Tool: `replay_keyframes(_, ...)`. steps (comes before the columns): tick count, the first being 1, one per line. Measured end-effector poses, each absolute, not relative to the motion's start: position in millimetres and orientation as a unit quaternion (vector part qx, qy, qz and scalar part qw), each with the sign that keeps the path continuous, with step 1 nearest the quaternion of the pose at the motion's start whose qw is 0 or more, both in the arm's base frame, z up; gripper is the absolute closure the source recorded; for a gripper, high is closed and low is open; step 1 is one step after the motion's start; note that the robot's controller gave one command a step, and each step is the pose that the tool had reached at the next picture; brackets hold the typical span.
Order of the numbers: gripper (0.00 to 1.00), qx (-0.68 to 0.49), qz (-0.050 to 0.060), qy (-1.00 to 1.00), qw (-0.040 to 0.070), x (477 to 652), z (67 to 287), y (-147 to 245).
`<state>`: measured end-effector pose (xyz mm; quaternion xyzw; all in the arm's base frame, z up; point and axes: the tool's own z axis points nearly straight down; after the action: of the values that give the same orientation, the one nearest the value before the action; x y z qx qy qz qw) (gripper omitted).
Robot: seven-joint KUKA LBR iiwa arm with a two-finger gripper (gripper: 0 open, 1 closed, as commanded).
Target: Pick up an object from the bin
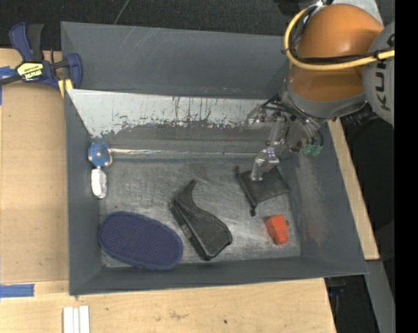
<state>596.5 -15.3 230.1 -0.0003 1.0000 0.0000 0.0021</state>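
Note:
My gripper (265, 164) hangs low in the bin's right half, its metal tip right at the upper left edge of a flat black angular piece (267, 189). Whether it touches that piece I cannot tell. Just below and to the right lies a small orange-red cylinder (277, 229). A dark grey curved, handle-like thing (202, 224) lies to the lower left of the gripper, near the middle of the bin floor.
A dark blue oval pad (141, 240) rests in the bin's front left corner. A small thing with a blue round top and white body (98, 166) lies against the left wall. The arm's orange dome overhangs the bin's back right corner.

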Motion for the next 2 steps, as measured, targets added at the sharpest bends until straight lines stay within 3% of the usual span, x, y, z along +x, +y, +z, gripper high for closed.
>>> replay_keyframes(1, 0.00, 0.050, -0.001, 0.999, -0.002, 576.8, 121.2, -83.3)
replay_keyframes(2, 0.00, -0.136, -0.001, 0.991, 0.003, 612.0, 75.4, -102.5)
